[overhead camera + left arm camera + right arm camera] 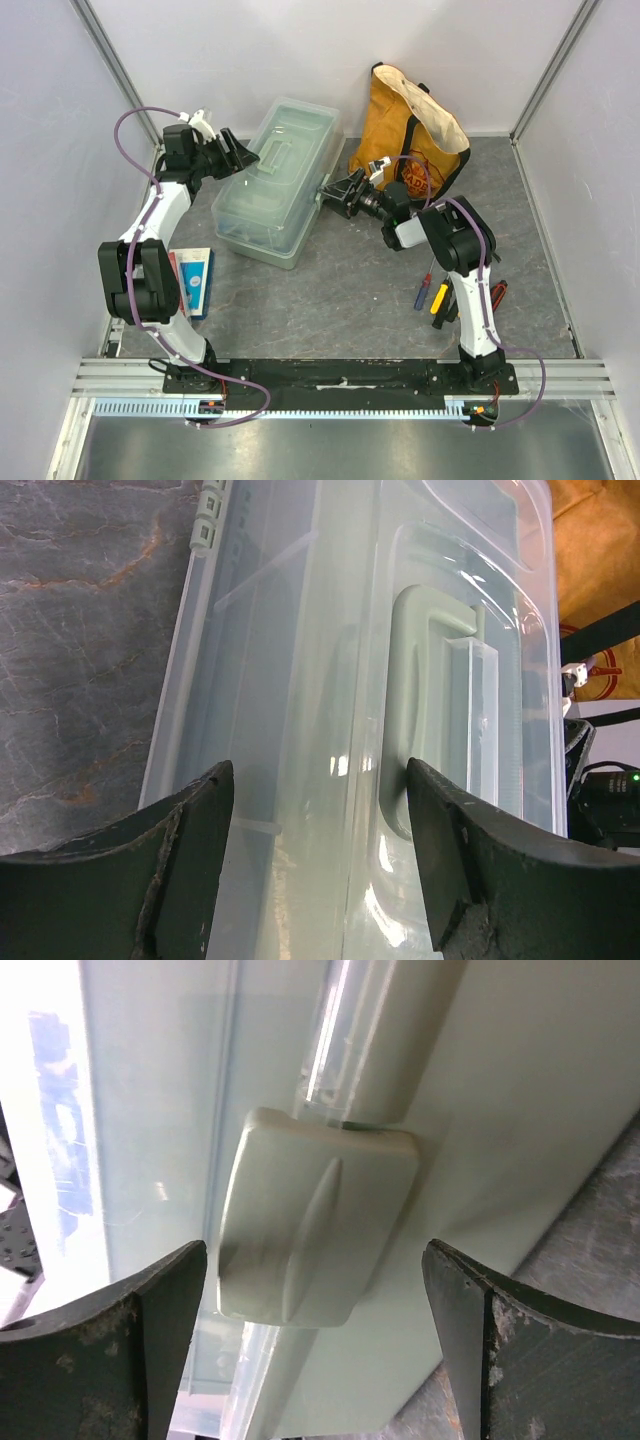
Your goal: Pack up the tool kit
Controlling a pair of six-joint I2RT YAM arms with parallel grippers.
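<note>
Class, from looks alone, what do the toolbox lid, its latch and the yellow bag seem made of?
The lid: clear glossy plastic, see-through with glints. The latch: opaque pale green plastic, smooth and moulded. The bag: probably woven fabric, matt, slumped and creased.

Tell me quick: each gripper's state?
Left gripper: part-closed on the toolbox lid, most likely gripping it.
Right gripper: open, jaws either side of the latch, holding nothing.

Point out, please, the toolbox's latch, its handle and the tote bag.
latch [315,1225]: right wrist view, middle of its front face.
handle [405,710]: left wrist view, on its long bar.
tote bag [425,125]: top external view, upper yellow fabric.
</note>
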